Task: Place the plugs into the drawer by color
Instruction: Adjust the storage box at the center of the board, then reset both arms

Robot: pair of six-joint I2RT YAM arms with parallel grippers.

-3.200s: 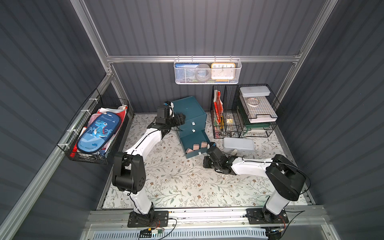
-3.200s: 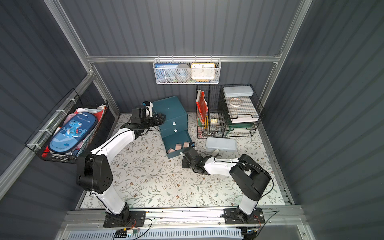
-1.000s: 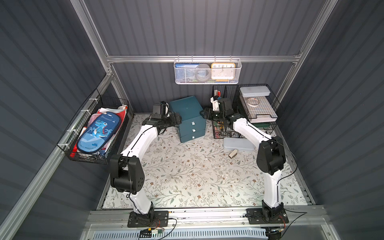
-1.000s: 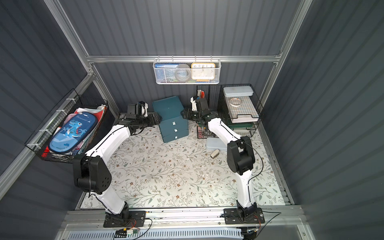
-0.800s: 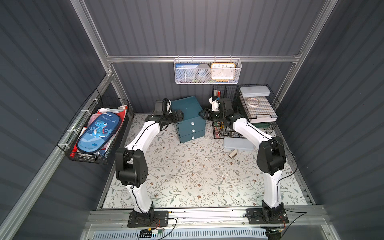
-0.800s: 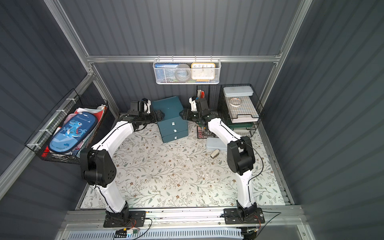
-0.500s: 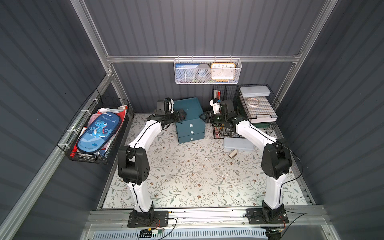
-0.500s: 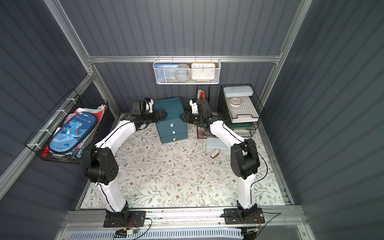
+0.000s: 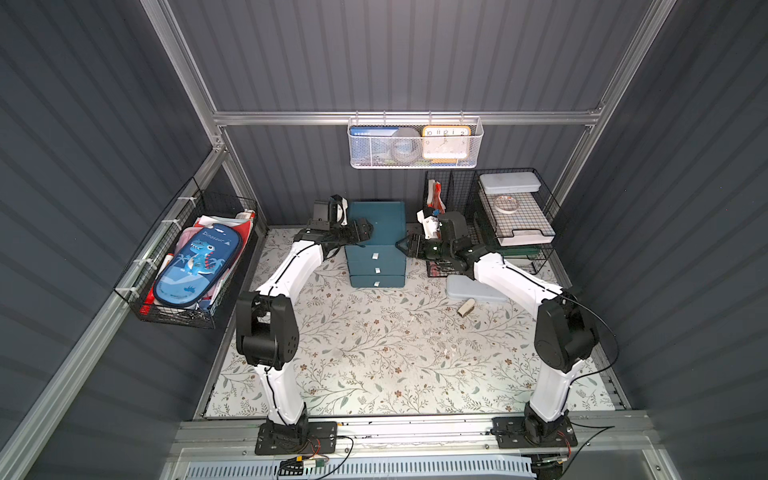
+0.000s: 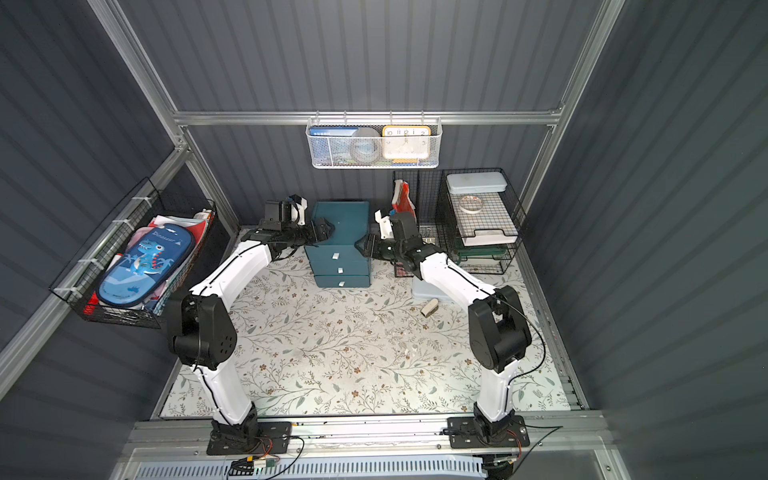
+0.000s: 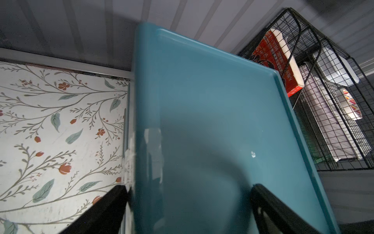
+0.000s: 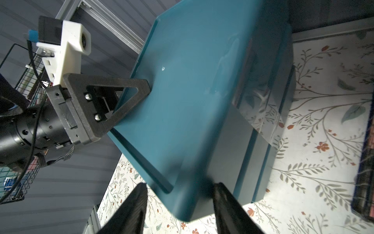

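In both top views the drawer [image 9: 380,220] [image 10: 345,216] stands at the back of the tabletop [image 9: 374,345], all three fronts closed. No plugs are in sight, so I judge them inside. My left fingers [image 9: 362,229] and right fingers [image 9: 403,245] flank it, likely to steady it.

Left wrist: my fingers [image 11: 105,208] are spread wide astride its edge.

Right wrist: my fingers [image 12: 131,206] are part-spread around its corner; whether they pinch it I cannot tell.

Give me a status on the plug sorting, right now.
Looks done: no plugs lie loose on the mat, and all three fronts of the drawer are shut, so the sorting inside cannot be checked. In hand: the left gripper and right gripper, both open, straddle its top edges. Left: seemingly only backing both away.
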